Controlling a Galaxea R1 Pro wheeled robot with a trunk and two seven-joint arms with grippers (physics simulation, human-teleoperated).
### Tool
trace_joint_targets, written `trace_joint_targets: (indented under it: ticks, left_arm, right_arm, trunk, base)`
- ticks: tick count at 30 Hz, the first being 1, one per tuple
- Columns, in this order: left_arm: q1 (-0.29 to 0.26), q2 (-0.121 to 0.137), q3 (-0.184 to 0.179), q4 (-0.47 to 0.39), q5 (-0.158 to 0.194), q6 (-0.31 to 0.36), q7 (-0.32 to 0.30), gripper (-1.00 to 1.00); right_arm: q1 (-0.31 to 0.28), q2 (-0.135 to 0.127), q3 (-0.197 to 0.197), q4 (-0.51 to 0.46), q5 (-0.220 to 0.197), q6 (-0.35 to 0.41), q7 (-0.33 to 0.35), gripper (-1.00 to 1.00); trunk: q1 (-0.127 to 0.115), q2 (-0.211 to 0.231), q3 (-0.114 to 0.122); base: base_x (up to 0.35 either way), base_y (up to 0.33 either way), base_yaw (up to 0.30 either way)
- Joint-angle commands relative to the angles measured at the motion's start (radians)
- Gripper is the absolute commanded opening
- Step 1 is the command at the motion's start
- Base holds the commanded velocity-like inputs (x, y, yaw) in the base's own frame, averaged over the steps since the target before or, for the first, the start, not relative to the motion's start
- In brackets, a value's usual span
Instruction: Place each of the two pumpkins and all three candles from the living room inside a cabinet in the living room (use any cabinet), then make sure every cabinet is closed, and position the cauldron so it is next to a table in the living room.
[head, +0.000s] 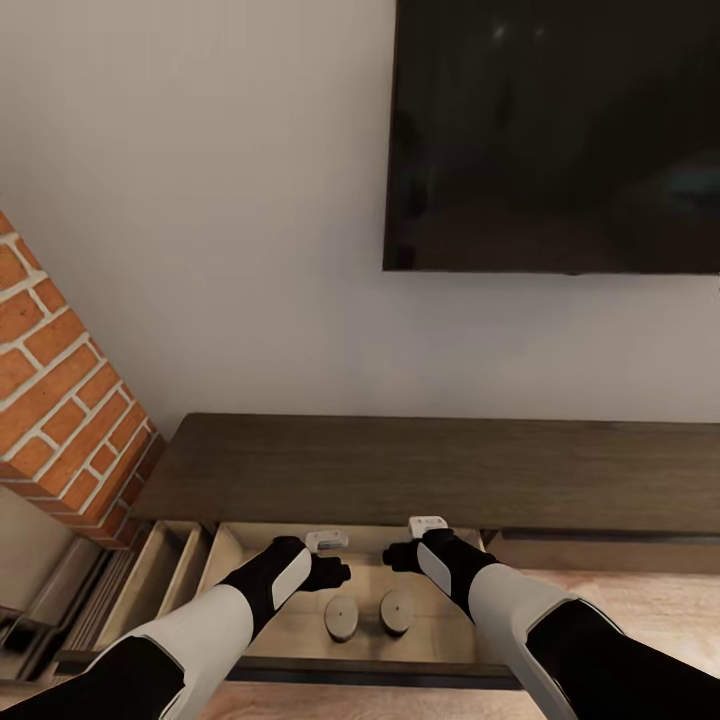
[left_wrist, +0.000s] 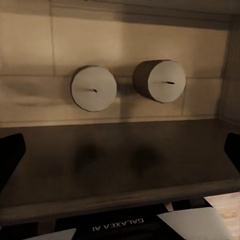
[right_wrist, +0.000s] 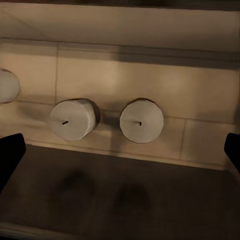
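Observation:
The dark brown cabinet (head: 400, 470) stands against the wall with a drawer (head: 380, 672) pulled open toward me. Two short pale candles (head: 341, 617) (head: 396, 609) sit side by side on the drawer's light wooden floor. My left gripper (head: 335, 572) and right gripper (head: 400, 557) hover just above them, both open and empty. The left wrist view shows the candles (left_wrist: 93, 88) (left_wrist: 160, 81) ahead of the wide-apart gripper (left_wrist: 120, 155). They appear again (right_wrist: 72, 120) (right_wrist: 141, 121) beyond the right gripper (right_wrist: 120, 152). A pale rounded shape (right_wrist: 5, 85) is cut off at that frame's edge.
A second open drawer (head: 160, 575) lies left of the first. A red brick fireplace (head: 60, 400) rises at the left. A black television (head: 555, 135) hangs on the wall above the cabinet. Light wood floor (head: 640, 590) shows at the right.

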Motion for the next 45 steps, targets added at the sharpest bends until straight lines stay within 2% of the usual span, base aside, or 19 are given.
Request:
trace_joint_targets:
  ticks: [1, 5, 9, 14, 18, 34, 37, 38, 40, 45]
  left_arm:
    - [0.0, 0.0, -0.004, -0.001, 0.011, 0.003, 0.009, 1.0]
    - [0.004, 0.0, -0.005, -0.001, 0.011, 0.0, 0.008, 1.0]
    - [0.009, 0.0, -0.004, -0.002, 0.008, -0.002, 0.009, 1.0]
    - [0.01, 0.0, -0.002, -0.001, 0.009, -0.019, 0.009, 1.0]
    - [0.011, 0.0, -0.002, -0.001, 0.012, -0.083, 0.005, 1.0]
    - [0.009, 0.0, -0.001, 0.002, 0.007, -0.095, 0.012, 1.0]
    - [0.009, 0.008, -0.001, 0.008, 0.007, -0.099, 0.012, 1.0]
    - [0.009, 0.024, -0.001, 0.011, 0.008, -0.122, 0.011, 1.0]
    - [0.009, 0.035, -0.001, 0.016, 0.01, -0.153, 0.011, 1.0]
    - [0.01, 0.042, -0.002, 0.034, 0.01, -0.18, 0.011, 1.0]
  right_arm:
    - [0.0, 0.0, 0.009, -0.001, -0.009, 0.007, -0.003, 1.0]
    - [0.019, 0.0, 0.009, 0.002, -0.008, 0.004, -0.001, 1.0]
    - [0.074, 0.0, 0.009, 0.006, -0.01, 0.002, -0.001, 1.0]
    - [0.081, 0.0, 0.01, 0.006, -0.01, 0.002, -0.001, 1.0]
    - [0.083, 0.0, 0.008, 0.006, -0.009, 0.001, -0.002, 1.0]
    - [0.083, 0.0, 0.01, 0.006, -0.007, -0.002, 0.0, 1.0]
    - [0.084, 0.0, 0.011, 0.006, -0.007, -0.002, 0.0, 1.0]
    - [0.084, 0.0, 0.011, 0.005, -0.007, -0.003, 0.0, 1.0]
    - [0.084, 0.0, 0.011, 0.005, -0.006, -0.003, 0.0, 1.0]
    - [0.084, 0.0, 0.009, 0.004, -0.007, -0.018, 0.0, 1.0]
  trunk:
    - [0.0, 0.0, 0.001]
    - [0.0, 0.0, 0.007]
    - [0.0, 0.0, 0.014]
    - [0.0, 0.0, 0.022]
    - [0.0, 0.0, 0.028]
    - [0.0, 0.0, 0.054]
    - [0.0, 0.0, 0.058]
    - [0.0, 0.0, 0.06]
    - [0.0, 0.0, 0.063]
    - [0.0, 0.0, 0.07]
  base:
    - [0.0, 0.0, 0.0]
    - [0.0, 0.0, 0.0]
    - [0.0, 0.0, 0.0]
    - [0.0, 0.0, 0.0]
    - [0.0, 0.0, 0.0]
    - [0.0, 0.0, 0.0]
    - [0.0, 0.0, 0.0]
    - [0.0, 0.0, 0.0]
    - [0.0, 0.0, 0.0]
    - [0.0, 0.0, 0.005]
